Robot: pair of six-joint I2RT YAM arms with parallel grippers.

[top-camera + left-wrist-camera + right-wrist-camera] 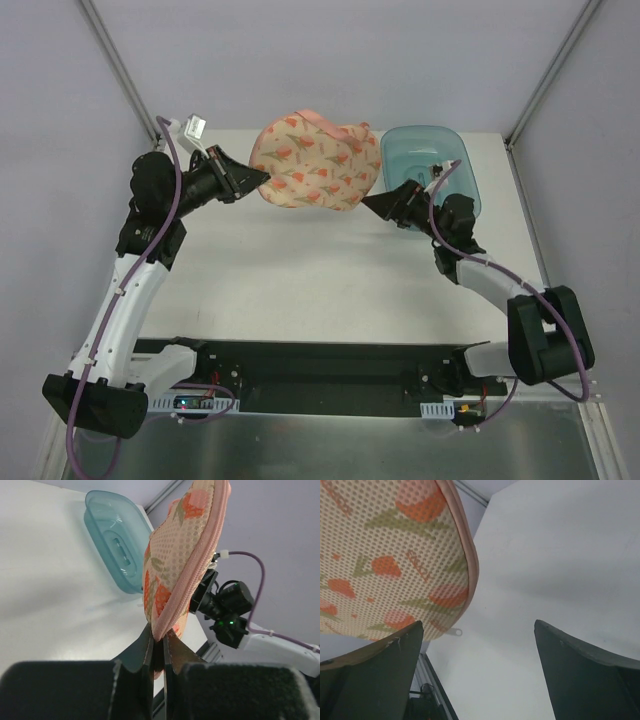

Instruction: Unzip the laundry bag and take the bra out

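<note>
The laundry bag (310, 165), a peach mesh pouch with reddish print and pink zip edging, hangs above the table at the back centre. My left gripper (262, 180) is shut on the bag's left edge; in the left wrist view the pink edging (192, 575) runs down into the pinched fingertips (159, 637). My right gripper (372, 203) stands open just right of the bag and below it. In the right wrist view the bag (385, 560) fills the upper left, and a small metal zip pull (454, 631) hangs off its rim between the wide-apart jaws (479, 625). The bra is hidden.
A translucent teal plastic basin (430, 165) sits at the back right of the table, just behind the right arm, and shows again in the left wrist view (115, 545). The enclosure's frame posts (545, 85) rise at the back corners.
</note>
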